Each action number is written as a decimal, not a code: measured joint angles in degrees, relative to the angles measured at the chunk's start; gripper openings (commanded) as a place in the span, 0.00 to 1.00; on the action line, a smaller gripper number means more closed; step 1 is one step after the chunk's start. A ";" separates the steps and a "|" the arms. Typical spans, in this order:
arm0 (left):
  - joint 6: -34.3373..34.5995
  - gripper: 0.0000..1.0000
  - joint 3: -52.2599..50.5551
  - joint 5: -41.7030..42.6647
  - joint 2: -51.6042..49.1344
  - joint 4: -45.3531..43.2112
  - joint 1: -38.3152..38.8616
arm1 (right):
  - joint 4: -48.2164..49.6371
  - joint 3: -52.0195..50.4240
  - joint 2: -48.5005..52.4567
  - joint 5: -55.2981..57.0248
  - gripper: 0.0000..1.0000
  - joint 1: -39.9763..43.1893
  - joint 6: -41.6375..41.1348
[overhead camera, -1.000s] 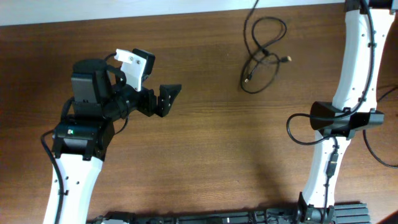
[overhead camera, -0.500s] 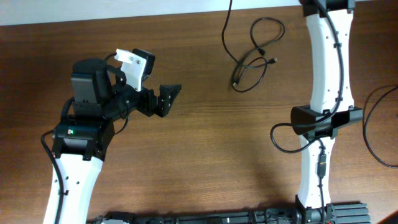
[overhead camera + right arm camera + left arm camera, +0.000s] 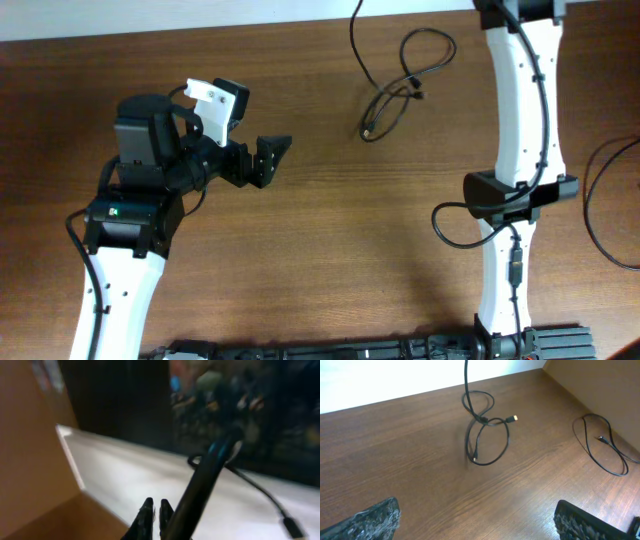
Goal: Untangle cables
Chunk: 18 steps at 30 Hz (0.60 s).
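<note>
Nearest me, the left end effector (image 3: 268, 160) hovers over the brown desk (image 3: 350, 260), well to the left of the cables (image 3: 385, 105) and nearer than they are. Its fingers are spread wide with nothing between them. To the right of the cables, past the white right arm (image 3: 525, 110), a loose cord (image 3: 601, 438) lies on the wood in a long loop with a small plug showing on it.

Farther on, the cables lie toward the far edge of the desk as thin black cords in a small knot of overlapping loops. One plug (image 3: 513, 419) pokes out on the knot's right, and another end lies at its near left. From the far side of the knot a single strand climbs straight up off the wood.

Above and beyond the cables, out of the overhead view, is the right end effector (image 3: 156, 509). Its own view is blurred, but the fingertips are pressed together on a black cord that runs up close beside them, a plug dangling farther along.
</note>
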State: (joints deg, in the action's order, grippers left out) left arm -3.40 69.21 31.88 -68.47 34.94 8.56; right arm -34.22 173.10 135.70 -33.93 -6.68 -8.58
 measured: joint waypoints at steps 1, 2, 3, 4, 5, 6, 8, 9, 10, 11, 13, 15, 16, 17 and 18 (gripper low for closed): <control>0.00 0.99 0.00 0.00 0.00 0.00 0.00 | 0.04 1.18 -0.42 1.62 0.04 0.68 0.00; 0.00 0.99 0.00 -0.02 0.00 0.00 0.00 | 0.00 1.92 -0.76 2.56 0.04 1.27 0.02; 0.00 0.99 0.00 0.00 0.00 0.00 0.00 | 0.02 3.26 -1.18 4.11 0.04 2.23 0.02; 0.00 0.99 0.00 -0.02 0.00 0.00 0.02 | 0.24 4.17 -1.73 5.35 0.04 3.23 0.04; -0.02 0.99 0.00 -0.02 0.00 0.00 0.00 | 0.68 4.68 -2.93 6.95 0.04 4.68 0.04; 0.00 0.99 0.00 -0.02 0.00 0.00 0.00 | 1.11 4.87 -4.04 8.13 0.04 5.92 0.02; 0.00 0.99 0.00 -0.02 0.00 0.00 0.02 | 2.23 5.01 -6.58 10.91 0.04 8.26 -0.50; 0.00 0.99 0.00 0.00 0.00 0.00 0.02 | 2.75 5.16 -7.58 11.91 0.04 9.14 -0.70; 0.00 0.99 0.00 -0.02 0.00 0.00 0.00 | 3.91 5.27 -8.90 13.07 0.04 10.23 -0.92; 0.00 0.99 0.00 -0.02 0.00 0.00 0.00 | 4.96 5.42 -10.08 13.86 0.04 10.99 -1.22; 0.00 0.99 0.00 -0.02 0.00 0.00 0.02 | 7.19 5.79 -12.37 14.99 0.04 11.91 -1.62; 0.00 0.99 0.00 0.00 0.00 0.00 0.00 | 8.59 6.38 -14.88 16.11 0.04 12.07 -1.77; 0.00 0.99 0.00 0.00 0.00 0.00 0.02 | 8.83 6.47 -15.65 16.59 0.04 12.07 -1.75; 0.00 0.99 0.00 -0.02 0.00 0.00 0.02 | 8.87 6.56 -16.52 17.09 0.04 12.07 -1.66; 0.00 0.99 0.00 0.00 0.00 0.00 0.00 | 8.85 6.60 -17.27 17.53 0.04 12.07 -1.20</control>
State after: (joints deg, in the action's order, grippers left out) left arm -3.40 69.21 31.88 -68.47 34.94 8.56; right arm -25.36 179.70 118.43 -16.40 5.39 -9.78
